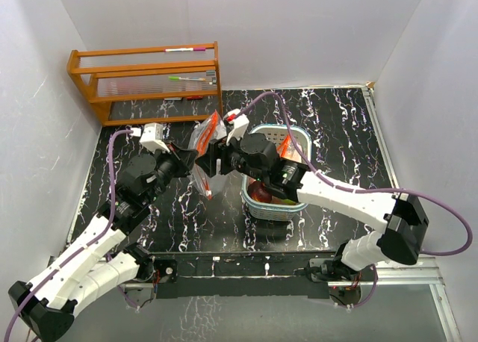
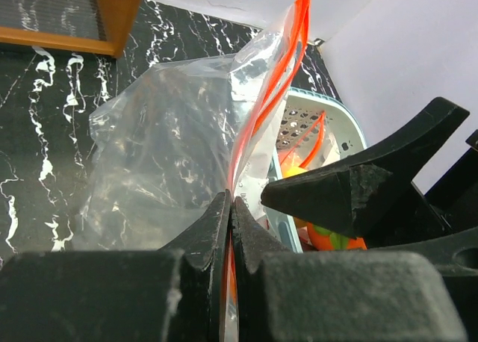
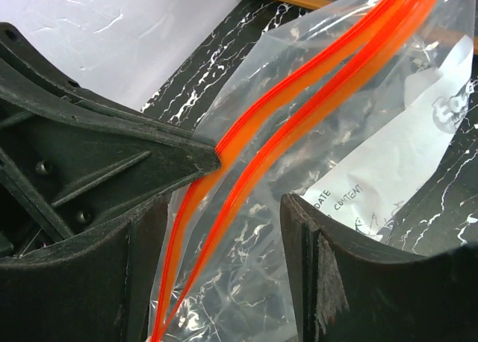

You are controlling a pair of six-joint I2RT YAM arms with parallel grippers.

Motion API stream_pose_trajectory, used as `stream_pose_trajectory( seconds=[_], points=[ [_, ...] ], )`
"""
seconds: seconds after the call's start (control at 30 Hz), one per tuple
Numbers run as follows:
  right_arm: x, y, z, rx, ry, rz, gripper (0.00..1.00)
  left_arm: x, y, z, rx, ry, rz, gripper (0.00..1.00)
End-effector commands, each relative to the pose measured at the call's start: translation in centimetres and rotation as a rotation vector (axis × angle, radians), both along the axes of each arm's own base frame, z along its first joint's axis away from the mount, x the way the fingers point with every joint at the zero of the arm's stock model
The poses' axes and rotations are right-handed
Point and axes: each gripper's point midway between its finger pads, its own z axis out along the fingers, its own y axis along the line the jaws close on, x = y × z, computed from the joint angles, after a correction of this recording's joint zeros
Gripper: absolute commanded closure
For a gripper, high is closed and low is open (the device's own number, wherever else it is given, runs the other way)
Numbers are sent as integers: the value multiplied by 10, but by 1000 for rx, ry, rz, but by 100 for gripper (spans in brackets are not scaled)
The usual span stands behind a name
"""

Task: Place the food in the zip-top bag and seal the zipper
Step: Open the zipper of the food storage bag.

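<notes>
The clear zip-top bag (image 1: pixel 205 144) with an orange zipper (image 3: pixel 299 81) is held upright over the table, left of the basket. My left gripper (image 2: pixel 230 207) is shut on the zipper edge; it also shows in the top view (image 1: pixel 193 161). My right gripper (image 3: pixel 220 230) is open, its fingers (image 3: pixel 328 260) either side of the two parted zipper strips; it shows in the top view too (image 1: pixel 218 159). The bag (image 2: pixel 164 140) looks empty. The food (image 1: pixel 261 193) lies in the pale-blue basket (image 1: pixel 300 138), mostly hidden under my right arm. One orange fruit (image 2: pixel 332 239) shows in the left wrist view.
A wooden rack (image 1: pixel 146 81) with pens stands at the back left. The basket (image 2: pixel 328 118) sits just right of the bag. White walls close in the black marbled table (image 1: pixel 336 125) on three sides.
</notes>
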Motion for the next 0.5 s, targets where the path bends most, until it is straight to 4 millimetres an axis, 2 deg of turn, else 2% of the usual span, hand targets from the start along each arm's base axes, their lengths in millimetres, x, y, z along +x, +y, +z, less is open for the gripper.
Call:
stream_pose_trajectory(
  seconds=[0.0, 0.13, 0.47],
  points=[
    [5, 14, 22, 27, -30, -10, 37, 0, -6, 18, -49, -42, -23, 100],
    [10, 16, 6, -44, -5, -65, 39, -1, -6, 20, -56, -48, -25, 100],
    [13, 14, -2, -57, 4, -110, 41, -1, -8, 20, -70, -48, -26, 100]
  ],
)
